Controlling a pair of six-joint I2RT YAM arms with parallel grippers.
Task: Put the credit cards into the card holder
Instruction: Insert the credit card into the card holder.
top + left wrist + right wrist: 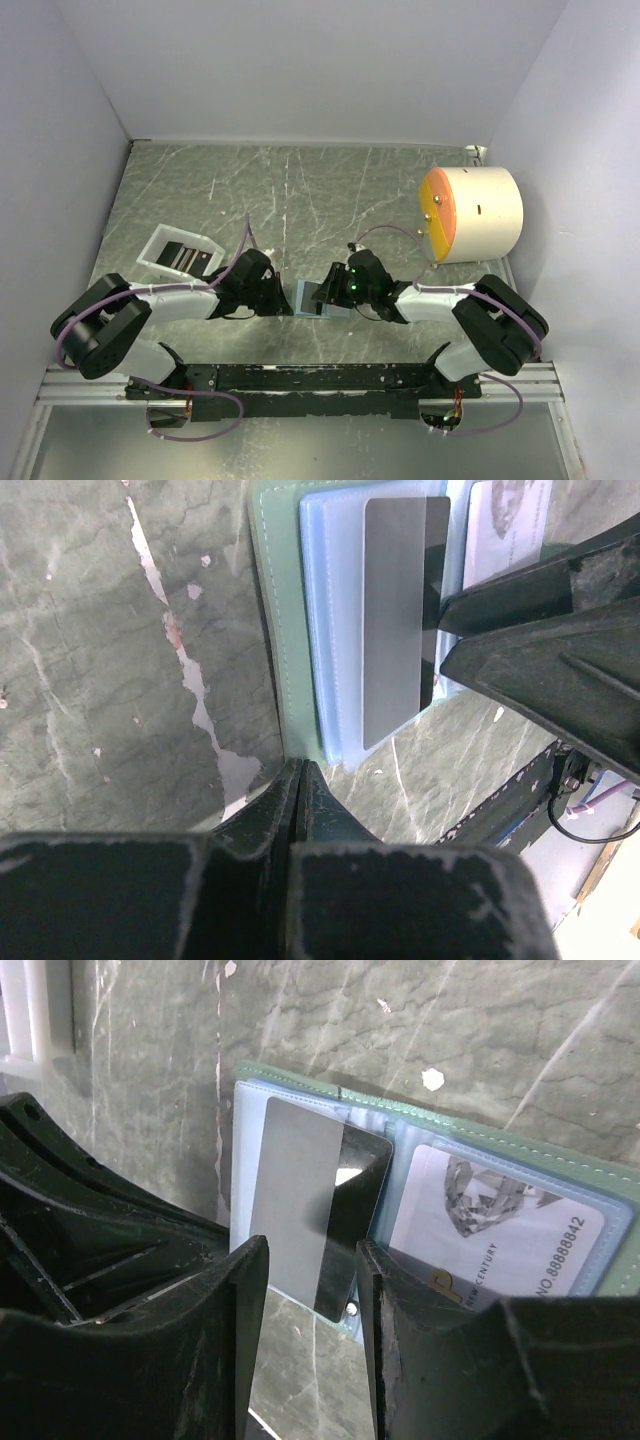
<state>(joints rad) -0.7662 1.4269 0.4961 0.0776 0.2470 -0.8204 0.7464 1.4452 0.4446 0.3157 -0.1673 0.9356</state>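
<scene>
Midway through the job: an open card holder (308, 297) lies on the marbled table (330, 190) between the two arms, sage-green cover down and blue pockets up. A dark card (315, 1200) lies flat on its left page. From here I cannot tell whether any of it has slid under the clear pocket. A pale printed card (500, 1230) already sits in the pocket on the other page.

Several more dark credit cards (188, 258) lie in the white tray (155, 245), well apart to the left, so most of the work looks undone.

The dark card's long axis runs parallel to the wallet's fold. One short end points toward the back wall and the other toward the front, both inside the wallet's edge. Seen from the left wrist, it lies roughly in line with that arm's fingers.

The right gripper (312, 1248) hangs over the card with its jaws spread and nothing pinched. The left gripper (300, 775) has its fingers pressed together, empty, at the corner of the green cover. Whether it pins that corner down is unclear.
</scene>
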